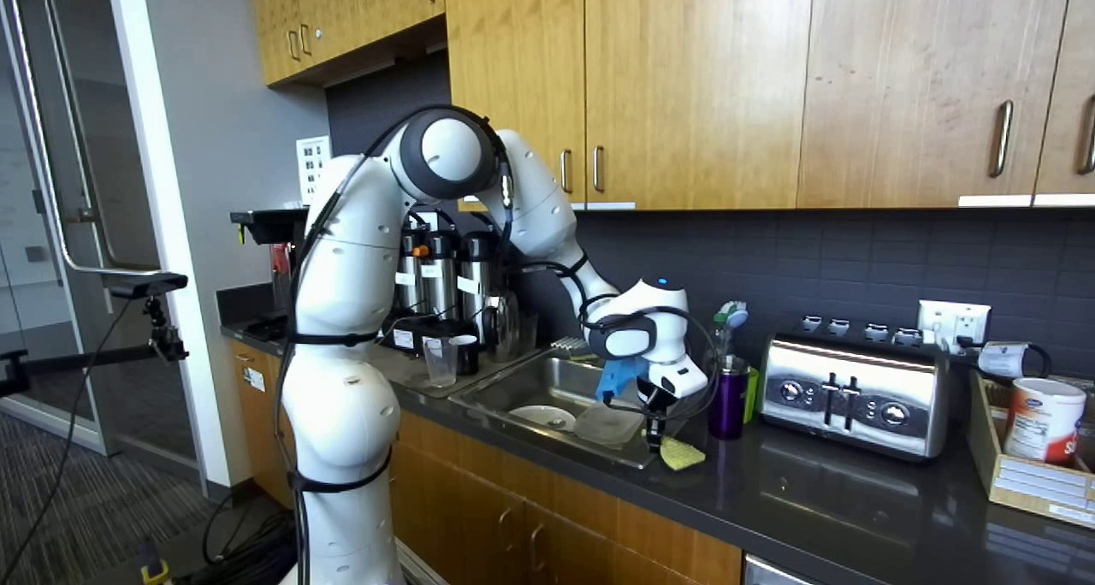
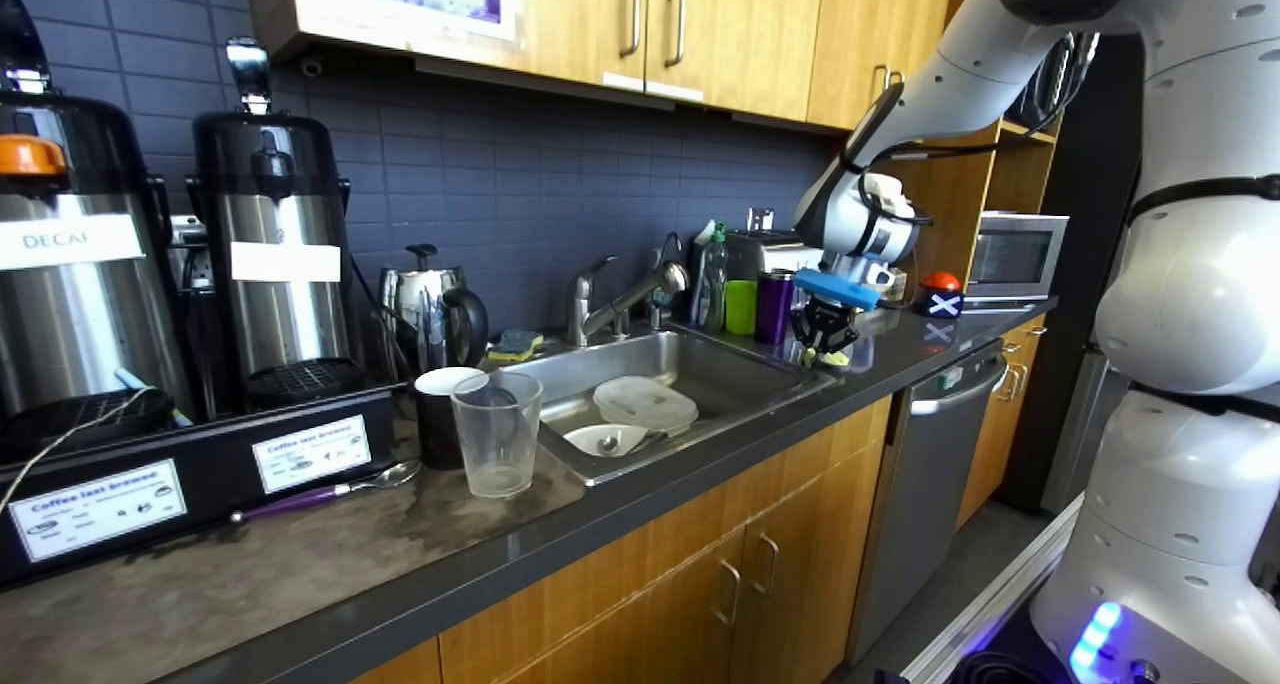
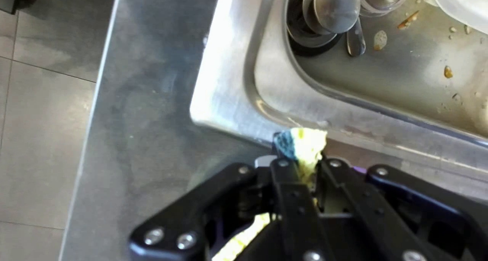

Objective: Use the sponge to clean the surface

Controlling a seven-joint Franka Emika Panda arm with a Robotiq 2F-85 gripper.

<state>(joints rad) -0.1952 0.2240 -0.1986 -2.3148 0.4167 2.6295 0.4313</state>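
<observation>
My gripper [image 1: 655, 435] points down at the corner of the sink nearest the toaster. Its fingers [image 3: 305, 167] are shut on the yellow sponge [image 3: 310, 142], which has a blue-green scrubbing side. The sponge shows below the fingers in both exterior views, as a flat yellow pad [image 1: 681, 454] and as small pale bits [image 2: 832, 359]. Its middle is hidden between the fingers. The sponge is at or just over the dark countertop [image 1: 821, 517], beside the sink's rim; contact is hard to tell. Dull smears show on the countertop [image 3: 152, 146] in the wrist view.
The steel sink [image 2: 720, 424] holds a white bowl and a plastic container. A purple cup [image 1: 727, 401] and green cup stand just behind the gripper, with the toaster [image 1: 855, 397] beyond. Another yellow sponge [image 2: 515, 345] lies behind the sink. A clear cup [image 2: 497, 434] stands on the far side.
</observation>
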